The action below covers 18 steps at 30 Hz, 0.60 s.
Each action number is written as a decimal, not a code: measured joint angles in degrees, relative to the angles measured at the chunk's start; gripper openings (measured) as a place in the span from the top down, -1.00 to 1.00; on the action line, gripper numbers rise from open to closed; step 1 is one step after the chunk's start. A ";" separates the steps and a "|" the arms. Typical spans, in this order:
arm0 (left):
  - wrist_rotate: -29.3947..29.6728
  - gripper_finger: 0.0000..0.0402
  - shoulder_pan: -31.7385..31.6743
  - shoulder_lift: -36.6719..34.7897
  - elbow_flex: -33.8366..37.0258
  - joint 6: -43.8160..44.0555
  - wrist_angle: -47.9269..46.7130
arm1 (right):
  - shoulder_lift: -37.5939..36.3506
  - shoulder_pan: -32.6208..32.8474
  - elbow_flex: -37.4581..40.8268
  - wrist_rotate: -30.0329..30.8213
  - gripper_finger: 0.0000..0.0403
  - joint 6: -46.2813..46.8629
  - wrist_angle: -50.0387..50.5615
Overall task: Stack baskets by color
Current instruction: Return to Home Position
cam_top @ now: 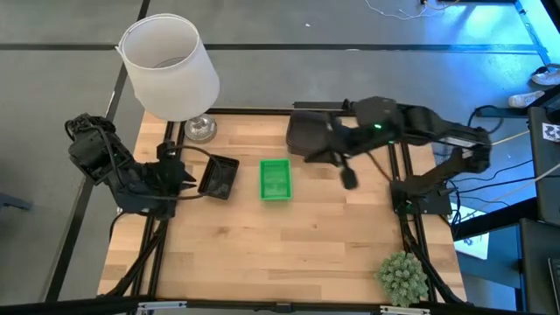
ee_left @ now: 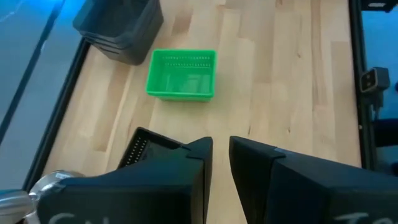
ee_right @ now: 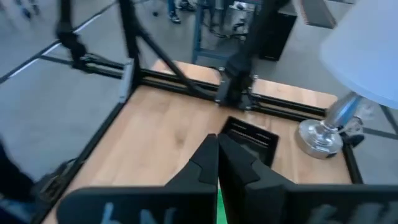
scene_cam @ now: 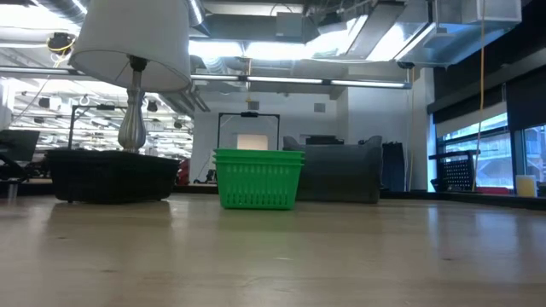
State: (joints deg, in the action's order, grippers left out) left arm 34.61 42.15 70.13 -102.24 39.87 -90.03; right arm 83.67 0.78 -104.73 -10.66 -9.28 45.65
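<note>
Left pincer [ee_left: 221,144] hangs over the left side of the worktop [cam_top: 280,249], just beside the black basket [cam_top: 219,178]. Its fingers stand a narrow gap apart, closing, grasping nothing. Right pincer [ee_right: 217,140] is held above the worktop right of centre, near the grey-brown baskets [cam_top: 306,136]. Its fingertips are pressed together, clenched on nothing. Green baskets [cam_top: 275,179] sit upright mid-worktop, nested in one stack; the low view shows their rims layered one over another. The black basket lies just to their left, apart from them, not touching. The grey-brown baskets sit nested farther back and to the right of the green ones, partly under my right arm. A lamp [cam_top: 168,66] with a white shade stands at the back left corner. A round green plant ball [cam_top: 402,276] is at the front right corner, well apart from all the baskets.
</note>
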 joint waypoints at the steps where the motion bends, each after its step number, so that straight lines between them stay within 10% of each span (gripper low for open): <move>1: -0.46 0.78 0.00 0.00 0.00 -0.23 0.01 | -0.97 0.82 0.02 -0.02 1.00 -0.02 0.95; 18: 9.05 1.00 7.80 -7.32 1.12 -1.66 1.27 | -17.52 14.27 4.62 6.69 1.00 4.89 13.11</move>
State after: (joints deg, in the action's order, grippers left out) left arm 43.67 49.95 62.80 -101.11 38.21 -88.75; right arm 66.14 15.05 -100.10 -3.97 -4.39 58.75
